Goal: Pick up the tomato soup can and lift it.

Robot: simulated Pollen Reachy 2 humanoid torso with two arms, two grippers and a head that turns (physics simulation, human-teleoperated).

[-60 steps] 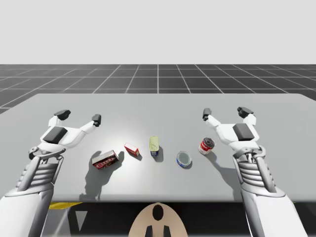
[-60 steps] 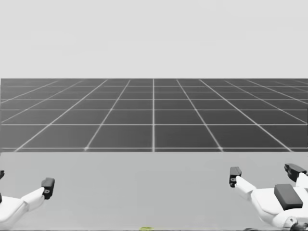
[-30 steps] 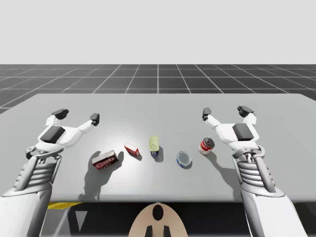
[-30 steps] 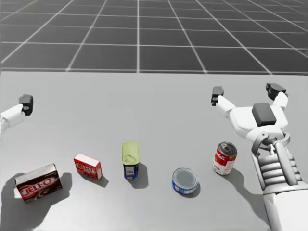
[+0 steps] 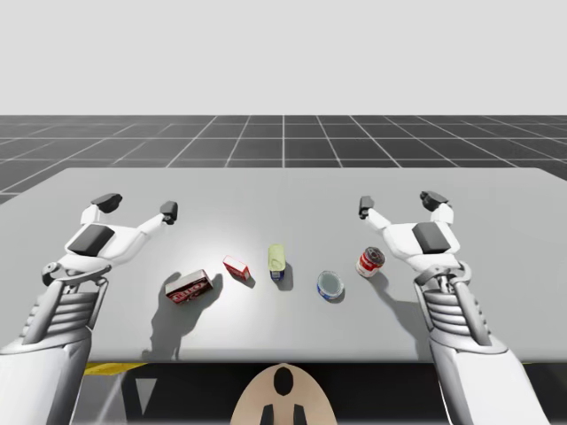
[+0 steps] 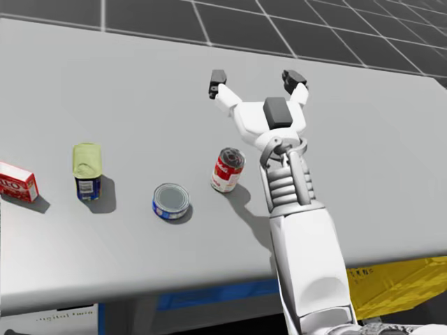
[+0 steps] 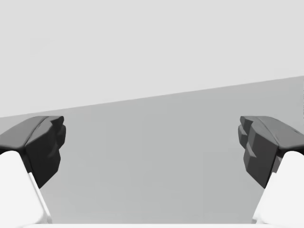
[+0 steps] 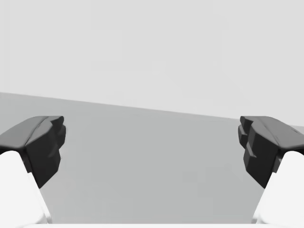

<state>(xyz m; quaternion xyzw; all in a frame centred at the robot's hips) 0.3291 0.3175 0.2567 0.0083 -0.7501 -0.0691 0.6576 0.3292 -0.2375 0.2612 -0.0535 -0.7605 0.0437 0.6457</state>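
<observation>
Head is turning down and to the right. The head view is now looking at the right half of the grey surface [image 5: 283, 190] rather than the horizon, so that shift is the camera, not the objects. Nothing on the surface is moving.

Left tool [image 5: 138, 206] is hanging over the left part of the surface, spread wide and holding nothing. The left wrist view is looking out over bare surface. It's drifting a touch toward the left edge and staying out of the job.

Dark red-brown box [image 5: 188, 287], small red box [image 5: 236, 267], yellow-topped blue can [image 5: 276, 262] and flat blue round tin [image 5: 330, 285] are sitting in a row across the middle, all unchanged.

Red-and-white tomato soup can [image 6: 228, 169] is standing upright right of centre, just right of the tin and well off the right edge, untouched.

Right tool [image 6: 255, 77] is sliding slightly toward the centre. It is hovering past the can on the far-edge side, spread wide and empty. The right wrist view is looking over bare surface, and the can is sitting just beside that arm's wrist, not inside the tool.

My read is that the approach is just starting. The head is framing the target and the right arm is lining up, but the grasp is not yet begun. The tool is probably needing to pull back toward the near edge and drop until the can is sitting between its jaws.
</observation>
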